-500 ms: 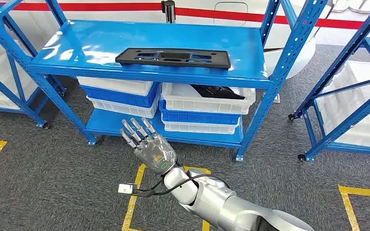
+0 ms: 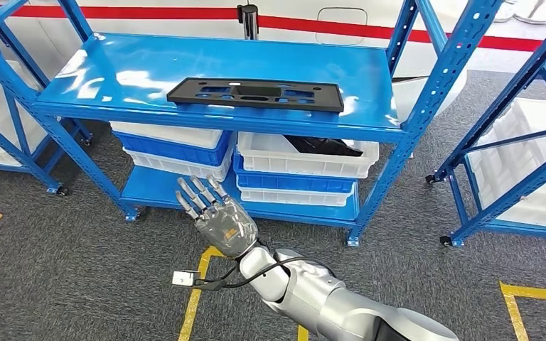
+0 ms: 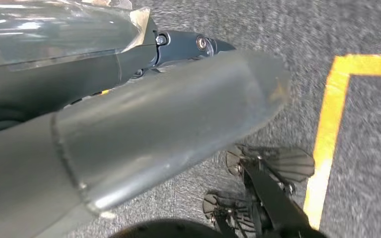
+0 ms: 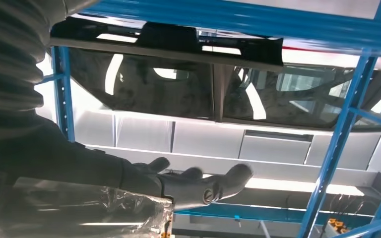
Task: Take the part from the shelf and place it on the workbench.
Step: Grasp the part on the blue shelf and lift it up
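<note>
**Right hand raised, part on shelf**

Nearest me: my right hand [image 2: 217, 217], fingers spread, holding nothing, raised over the grey carpet [image 2: 78, 249] in front of the blue shelf [image 2: 114, 71]. Beyond: white and blue bins [image 2: 306, 160] on its lower levels. Farthest: the black part [image 2: 256, 94], flat on the top level. Left hand: I cannot tell.

Head view: high, looking forward and down at the blue shelf [image 2: 220, 71] from mid range, grey carpet [image 2: 57, 270] below. Right wrist view: close behind the right hand [image 4: 193, 186], low, looking up and forward at the shelf edge [image 4: 228, 15]; shares shelf and black part [image 2: 256, 94] with head view. Left wrist view: aimed down at the carpet [image 3: 367, 148] and yellow floor tape [image 3: 327, 129], close up.
</note>
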Tool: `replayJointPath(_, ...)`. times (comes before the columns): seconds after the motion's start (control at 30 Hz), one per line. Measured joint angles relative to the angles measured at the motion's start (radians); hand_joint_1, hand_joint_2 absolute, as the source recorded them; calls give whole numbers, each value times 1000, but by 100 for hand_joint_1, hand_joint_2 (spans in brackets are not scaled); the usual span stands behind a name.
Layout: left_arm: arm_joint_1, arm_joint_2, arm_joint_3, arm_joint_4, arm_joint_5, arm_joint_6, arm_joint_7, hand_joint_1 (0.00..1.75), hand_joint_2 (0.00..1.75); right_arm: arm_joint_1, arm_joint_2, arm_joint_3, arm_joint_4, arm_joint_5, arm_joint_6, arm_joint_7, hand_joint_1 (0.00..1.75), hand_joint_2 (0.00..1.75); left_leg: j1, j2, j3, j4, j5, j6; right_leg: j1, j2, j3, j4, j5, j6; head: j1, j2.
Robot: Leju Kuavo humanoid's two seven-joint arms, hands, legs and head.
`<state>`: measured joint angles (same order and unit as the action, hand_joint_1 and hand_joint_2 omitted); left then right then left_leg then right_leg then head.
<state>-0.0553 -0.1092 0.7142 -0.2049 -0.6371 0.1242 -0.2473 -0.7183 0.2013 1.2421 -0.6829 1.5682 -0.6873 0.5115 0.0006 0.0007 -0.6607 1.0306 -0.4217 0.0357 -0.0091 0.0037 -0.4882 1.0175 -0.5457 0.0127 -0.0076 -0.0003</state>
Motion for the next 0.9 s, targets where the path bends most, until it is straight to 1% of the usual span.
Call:
replayJointPath(0.03, 1, 0, 0, 0, 0, 3, 1, 0, 0, 0, 0, 0, 0, 0, 0, 5, 0, 175, 1, -2, 11, -7, 4, 5, 2, -1, 3, 9, -4, 4, 0, 0)
replayJointPath(0.07, 0, -1, 1, 0, 0, 5, 1, 0, 0, -2, -1, 0, 0, 0, -1, 11, 0, 175, 3, -4, 23, -11, 2, 10, 3, -1, -3, 30, -11, 7, 1, 0)
replayJointPath(0.1, -1, -1, 2, 0, 0, 6, 1, 0, 0, -3, -1, 1, 0, 0, -2, 15, 0, 175, 4, -5, 33, -15, 2, 14, 3, -1, -24, 69, -24, 7, 1, 0)
replayJointPath(0.13, -2, -2, 3, 0, 0, 6, 1, 0, 0, -4, -3, 1, 0, 0, -2, 19, 0, 175, 4, -7, 39, -17, -1, 18, 3, -1, -58, 126, -42, 4, 1, 0)
replayJointPath(0.17, -4, -2, 5, 0, 0, 7, 1, 0, 0, -3, -4, 1, 1, 0, -3, 24, 0, 175, 2, -9, 41, -17, -6, 21, 3, -1, -102, 190, -63, 1, 2, 0)
replayJointPath(0.2, -4, -1, 8, 0, 0, 8, 1, 0, 0, 0, -7, 2, 2, 0, -3, 32, 0, 175, 1, -12, 45, -17, -10, 23, 3, -1, -144, 242, -78, 0, 2, 0)
replayJointPath(0.23, -4, -1, 10, 0, 0, 8, 1, 0, 0, 3, -9, 2, 4, 0, -3, 40, 0, 175, -1, -15, 50, -17, -15, 24, 3, -1, -176, 269, -82, 0, 2, 0)
replayJointPath(0.27, -3, -2, 13, 0, 0, 8, 1, 0, 0, 5, -12, 1, 6, 0, -3, 49, 0, 175, -3, -18, 57, -17, -21, 24, 4, -1, -189, 259, -68, 6, 2, 0)
replayJointPath(0.3, -3, -2, 14, 0, 0, 8, 1, 0, 0, 6, -13, 1, 7, 0, -2, 62, 0, 175, -5, -20, 66, -17, -27, 24, 5, -1, -184, 214, -35, 12, 2, 0)
replayJointPath(0.33, -2, -3, 15, 0, -1, 8, 1, 0, 0, 5, -14, 1, 9, 0, -1, 76, 0, 175, -7, -22, 74, -17, -34, 23, 7, -1, -167, 148, 8, 17, 3, 0)
replayJointPath(0.37, -2, -5, 16, 1, -1, 9, 1, 0, 0, 4, -16, 0, 11, 0, 2, 94, 0, 175, -10, -24, 83, -16, -40, 21, 10, -1, -151, 84, 46, 17, 2, 0)
replayJointPath(0.4, -3, -7, 17, 1, -1, 9, 1, 0, 0, 3, -17, -1, 14, 0, 7, 109, 0, 175, -11, -26, 88, -16, -45, 18, 14, -1, -138, 37, 65, 8, 2, 0)
replayJointPath(0.43, -4, -8, 18, 2, -2, 9, 1, 0, 0, 2, -19, -4, 16, 0, 12, 121, 0, 175, -12, -28, 90, -16, -50, 13, 17, -1, -129, 11, 76, -2, 1, 0)
replayJointPath(0.47, -4, -9, 19, 3, -2, 9, 1, 0, 0, 2, -22, -11, 19, 0, 18, 128, 0, 175, -13, -29, 91, -12, -52, 8, 17, 0, -128, 3, 77, -13, 0, 0)
replayJointPath(0.5, -4, -9, 20, 3, -2, 9, 2, 0, 0, 2, -23, -19, 22, 0, 22, 132, 0, 175, -12, -28, 92, -8, -54, 4, 13, 0, -120, -1, 78, -22, 0, 0)
replayJointPath(0.53, -4, -8, 23, 3, -3, 10, 2, 0, 0, 2, -24, -30, 25, 0, 25, 133, 0, 175, -10, -27, 93, -1, -59, 0, 7, -1, -110, -7, 87, -26, 0, 0)
replayJointPath(0.57, -3, -8, 26, 3, -3, 11, 3, 0, 0, 2, -25, -41, 28, 0, 27, 133, 0, 175, -9, -23, 91, 14, -66, -4, 2, -1, -101, -12, 89, -31, -1, 0)
replayJointPath(0.6, -4, -9, 30, 3, -3, 12, 4, 0, 0, 1, -25, -54, 31, 0, 29, 132, 0, 175, -5, -20, 80, 41, -81, -10, -2, -2, -89, -14, 90, -34, -2, 0)
replayJointPath(0.63, -5, -9, 35, 3, -3, 14, 5, 0, 0, 1, -25, -67, 34, 0, 32, 129, 0, 175, 0, -16, 55, 86, -101, -16, -3, -3, -81, -16, 88, -38, -2, 0)
replayJointPath(0.7, -4, -10, 42, 3, -2, 15, 6, 0, 0, 5, -24, -91, 41, 0, 39, 121, 0, 175, 12, -11, -16, 197, -141, -32, -4, -4, -73, -17, 81, -40, -4, 0)
replayJointPath(0.73, -3, -10, 44, 3, -2, 16, 6, 0, 0, 8, -24, -102, 46, 0, 42, 118, 0, 175, 18, -8, -46, 231, -149, -40, -5, -3, -69, -17, 75, -39, -4, 0)
replayJointPath(0.77, -2, -10, 46, 3, -2, 16, 6, 0, 0, 12, -24, -112, 49, 0, 43, 115, 0, 175, 25, -6, -61, 231, -139, -47, -7, -3, -64, -17, 70, -35, -4, 0)
replayJointPath(0.8, -2, -10, 48, 3, -2, 17, 7, 0, 0, 16, -24, -123, 53, 0, 43, 113, 0, 175, 32, -3, -56, 195, -106, -54, -11, -2, -56, -16, 63, -30, -4, 0)
replayJointPath(0.83, -2, -9, 51, 3, -2, 17, 7, 0, 0, 18, -24, -133, 56, 0, 43, 112, 0, 175, 39, -1, -35, 133, -59, -61, -15, -1, -47, -16, 56, -23, -4, 0)
replayJointPath(0.87, -2, -10, 54, 4, -2, 17, 7, 0, 0, 19, -23, -141, 59, 0, 43, 112, 0, 175, 43, 0, -13, 71, -22, -68, -17, -1, -39, -16, 49, -16, -6, 0)
replayJointPath(0.9, -3, -11, 56, 5, -2, 17, 7, 0, 0, 18, -22, -148, 61, 0, 43, 111, 0, 175, 43, 1, 3, 24, -6, -68, -17, -1, -33, -17, 43, -7, -8, 0)
